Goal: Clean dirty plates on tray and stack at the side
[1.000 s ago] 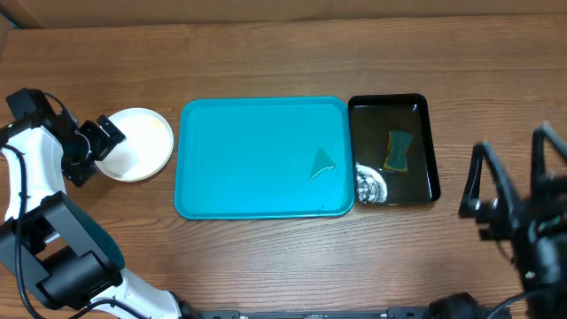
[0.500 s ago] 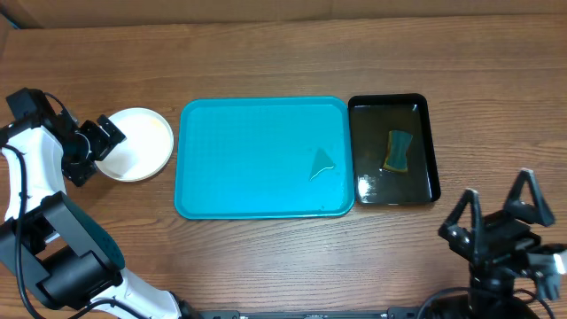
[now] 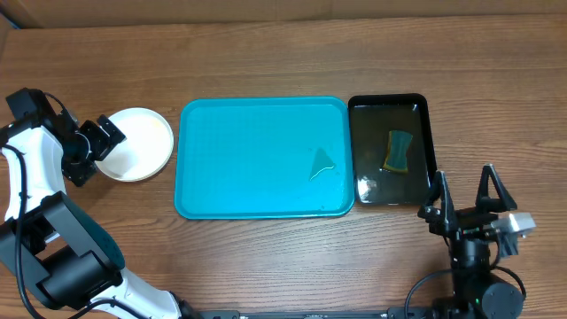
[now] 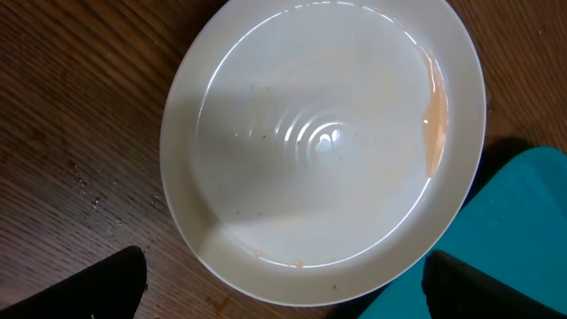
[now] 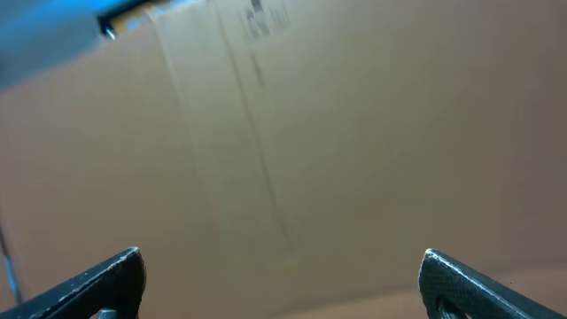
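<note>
Plates (image 3: 135,143): off the tray (image 3: 257,159), at the left gripper (image 3: 99,149). Left gripper pose: reaches in from the left edge of the table (image 3: 266,62), points down at the plate, jaws spread wide, holds nothing. Right gripper (image 3: 465,190) pose: stands upright near the front edge, just right of the black tray (image 3: 387,98), fingers up, jaws spread wide, empty. Plate position: rests on the table just left of the tray, rim just ahead of the left gripper's fingers; shows only one white face, orange smear at the rim. Change from one second earlier: right gripper no longer at the right edge, now drawn inward; left gripper and plates unmoved.
</note>
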You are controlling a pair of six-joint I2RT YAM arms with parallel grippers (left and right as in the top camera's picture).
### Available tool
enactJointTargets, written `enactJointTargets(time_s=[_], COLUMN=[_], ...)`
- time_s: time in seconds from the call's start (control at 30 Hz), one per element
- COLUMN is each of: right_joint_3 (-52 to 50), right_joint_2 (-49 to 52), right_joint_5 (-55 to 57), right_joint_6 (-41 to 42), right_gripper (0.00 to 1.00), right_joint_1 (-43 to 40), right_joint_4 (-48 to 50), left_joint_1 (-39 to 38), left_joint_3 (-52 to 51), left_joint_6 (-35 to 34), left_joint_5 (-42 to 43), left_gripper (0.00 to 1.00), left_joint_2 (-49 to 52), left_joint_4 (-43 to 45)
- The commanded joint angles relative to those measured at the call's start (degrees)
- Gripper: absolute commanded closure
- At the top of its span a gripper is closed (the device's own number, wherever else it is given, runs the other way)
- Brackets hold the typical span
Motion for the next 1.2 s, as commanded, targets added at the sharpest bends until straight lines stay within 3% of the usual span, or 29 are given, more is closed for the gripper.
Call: enactJointTargets(time_s=[0.0, 0.33, 0.5, 1.17], right_joint_3=[-0.59, -0.59, -0.59, -0.59], right_joint_2=[-0.87, -0.87, -0.87, -0.87], right_joint_5=[-0.44, -0.42, -0.04, 0.61], right_joint_6=[-0.42, -5.73, -11.39, -10.88], right_gripper=[0.00, 0.00, 0.00, 0.00], right_joint_1=[-1.42, -2.27, -2.27, -2.32], right_joint_4=[-2.19, -24.00, -24.11, -24.15], left_joint_1=[-0.24, -0.24, -0.24, -0.24], left_joint_3=[-0.35, -0.35, -0.35, -0.35], left_joint_6=[1.53, 1.53, 1.53, 1.53], left_joint_5=[0.68, 0.68, 0.68, 0.68], left_gripper=[0.00, 0.00, 0.00, 0.00], left_joint_2=[0.85, 0.85, 0.85, 0.85], left_joint_4=[0.04, 0.04, 0.04, 0.04])
